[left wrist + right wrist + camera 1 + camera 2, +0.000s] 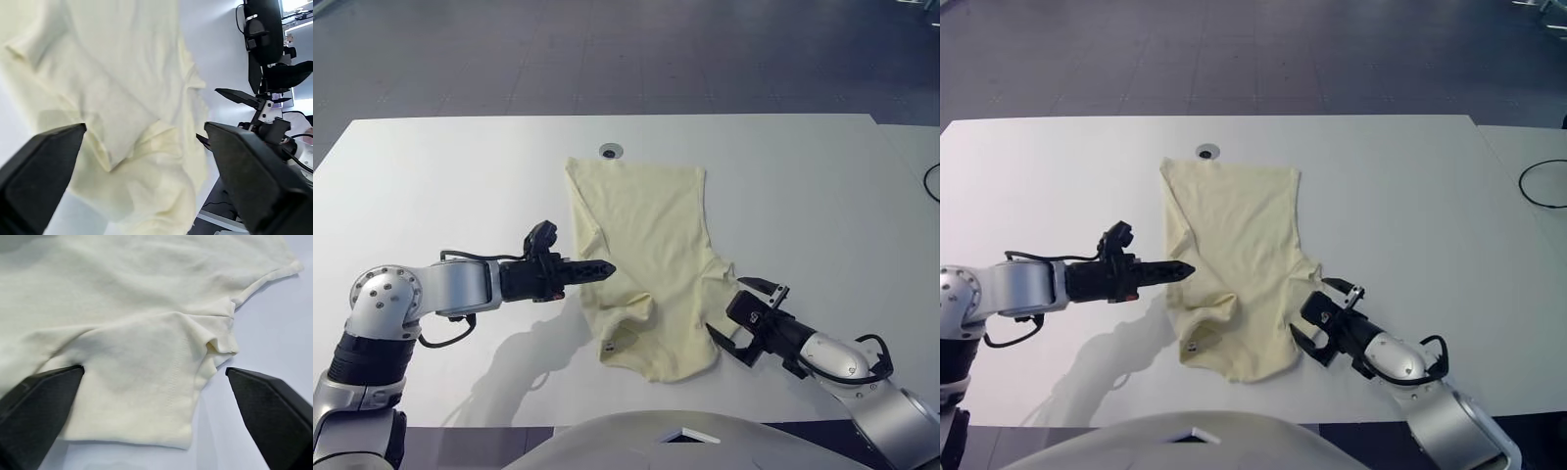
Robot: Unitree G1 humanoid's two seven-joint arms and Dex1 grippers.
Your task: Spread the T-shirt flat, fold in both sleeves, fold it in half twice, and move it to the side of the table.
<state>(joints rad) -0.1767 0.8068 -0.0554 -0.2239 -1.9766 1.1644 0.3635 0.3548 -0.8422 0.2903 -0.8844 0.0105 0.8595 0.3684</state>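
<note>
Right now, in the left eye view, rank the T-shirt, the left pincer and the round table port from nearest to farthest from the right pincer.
From the right pincer:
1. T-shirt, its edge right at the pincer.
2. Left pincer, across the shirt on the left.
3. Round table port, far side, beyond the shirt.

White counter (431,176) with small round fitting (611,151) set in its far middle, a second white table (1528,137) butted at right carrying a looped black cable (1542,183), dark grey tiled floor (607,49) beyond, evenly lit.
</note>
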